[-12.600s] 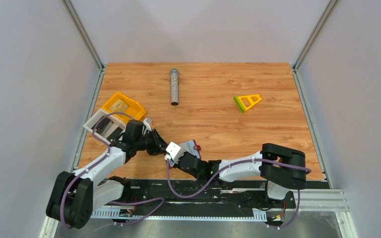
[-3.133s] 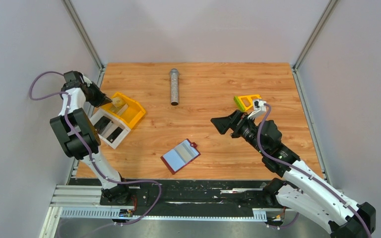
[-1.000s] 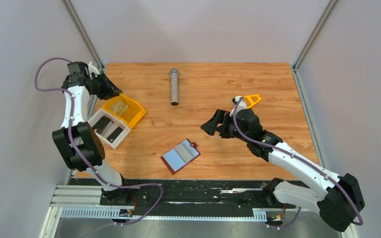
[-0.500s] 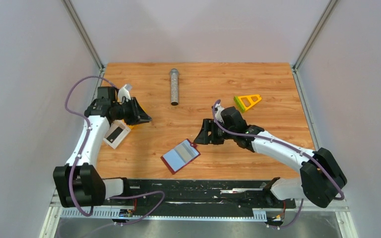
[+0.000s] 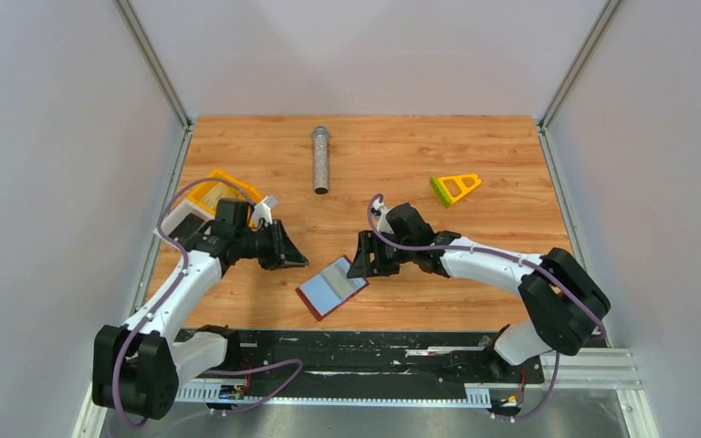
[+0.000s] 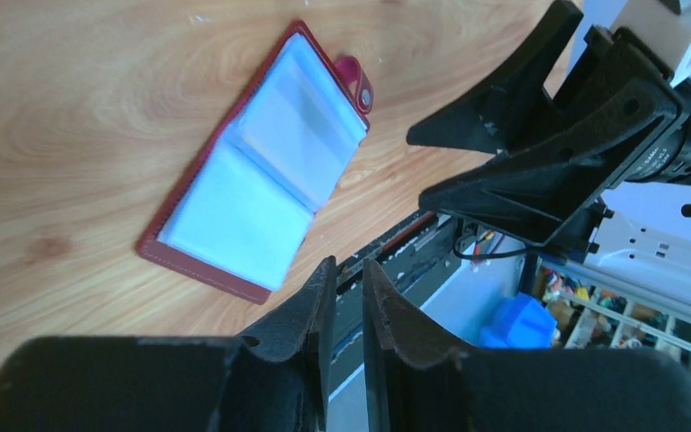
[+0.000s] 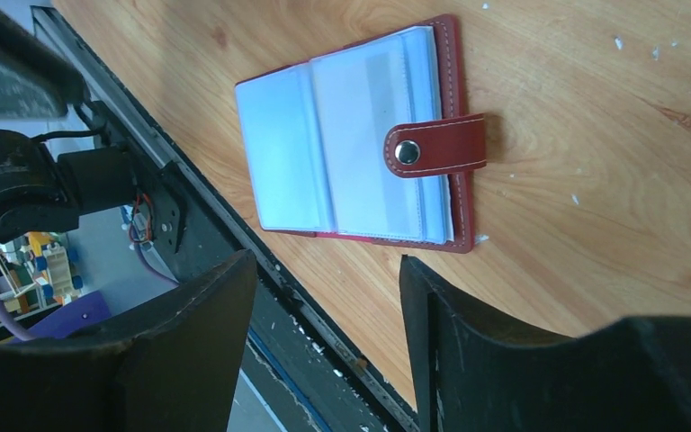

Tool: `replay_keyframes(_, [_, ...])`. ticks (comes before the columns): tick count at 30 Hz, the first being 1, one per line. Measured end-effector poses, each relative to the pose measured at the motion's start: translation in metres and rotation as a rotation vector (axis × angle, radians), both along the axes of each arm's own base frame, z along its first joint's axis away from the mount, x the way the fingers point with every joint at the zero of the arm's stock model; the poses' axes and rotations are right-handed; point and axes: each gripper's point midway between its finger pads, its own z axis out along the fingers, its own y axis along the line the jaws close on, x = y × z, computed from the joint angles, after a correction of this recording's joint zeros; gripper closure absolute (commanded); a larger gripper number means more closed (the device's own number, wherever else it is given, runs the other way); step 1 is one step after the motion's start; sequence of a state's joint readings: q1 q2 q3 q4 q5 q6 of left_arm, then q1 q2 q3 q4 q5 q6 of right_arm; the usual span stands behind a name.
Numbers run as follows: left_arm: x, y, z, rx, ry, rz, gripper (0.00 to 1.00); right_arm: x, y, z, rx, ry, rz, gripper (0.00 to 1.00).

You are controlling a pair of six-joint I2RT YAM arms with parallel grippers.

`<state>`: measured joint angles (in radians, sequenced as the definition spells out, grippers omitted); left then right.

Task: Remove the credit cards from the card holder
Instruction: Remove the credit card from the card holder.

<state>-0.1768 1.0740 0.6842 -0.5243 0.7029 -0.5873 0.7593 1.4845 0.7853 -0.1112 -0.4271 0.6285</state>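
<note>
While open flat, card holder between left gripper and right gripper.

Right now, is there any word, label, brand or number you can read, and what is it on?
Nothing can be read in any view.
card holder: plain pockets, no print showing.
right arm's wrist: small white lettering, too blurred to read.
</note>
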Motion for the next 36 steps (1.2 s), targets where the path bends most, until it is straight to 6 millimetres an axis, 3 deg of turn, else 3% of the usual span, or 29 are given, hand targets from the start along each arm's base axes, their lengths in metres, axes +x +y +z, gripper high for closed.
replay_keyframes(5, [-0.015,-0.021,-0.019,-0.029,0.046,-0.037,0.79,0.002,0.004,-0.011,-0.024,0.016,0.003,0.43])
replay_keyframes(11, [-0.017,-0.036,-0.043,-0.037,0.091,-0.034,0.8,0.007,0.009,-0.017,-0.031,0.023,0.003,0.44])
replay_keyframes(21, [-0.014,-0.035,-0.081,-0.003,0.148,0.0,0.83,0.016,0.015,-0.027,-0.05,0.023,0.0,0.46])
replay_keyframes(28, [-0.017,-0.032,-0.097,0.017,0.164,0.009,0.83,0.017,0.013,-0.044,-0.08,0.045,-0.001,0.48])
replay_keyframes(36, [-0.016,-0.032,-0.107,0.025,0.179,0.01,0.84,0.017,0.018,-0.042,-0.056,0.042,0.012,0.5])
